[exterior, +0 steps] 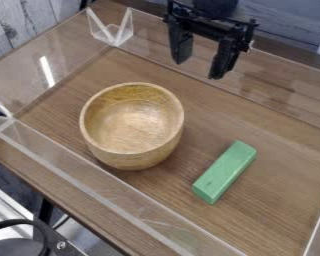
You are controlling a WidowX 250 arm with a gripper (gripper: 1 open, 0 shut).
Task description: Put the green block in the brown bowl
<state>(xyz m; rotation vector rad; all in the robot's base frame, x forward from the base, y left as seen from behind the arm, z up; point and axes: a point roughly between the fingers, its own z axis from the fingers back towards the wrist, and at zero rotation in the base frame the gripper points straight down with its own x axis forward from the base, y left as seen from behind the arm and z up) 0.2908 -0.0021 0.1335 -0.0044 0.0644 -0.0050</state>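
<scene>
The green block [226, 171] is a flat bright green bar lying on the wooden table to the right of the brown bowl [132, 123]. The bowl is round, light brown, thick-walled and holds nothing. My gripper [203, 53] hangs at the back of the table, pointing down, above and behind both things. Its two black fingers stand apart with nothing between them, so it is open. It touches neither the block nor the bowl.
Clear plastic walls [69, 170] run around the table, with a clear V-shaped piece at the back left. Bare wood lies between the gripper and the block.
</scene>
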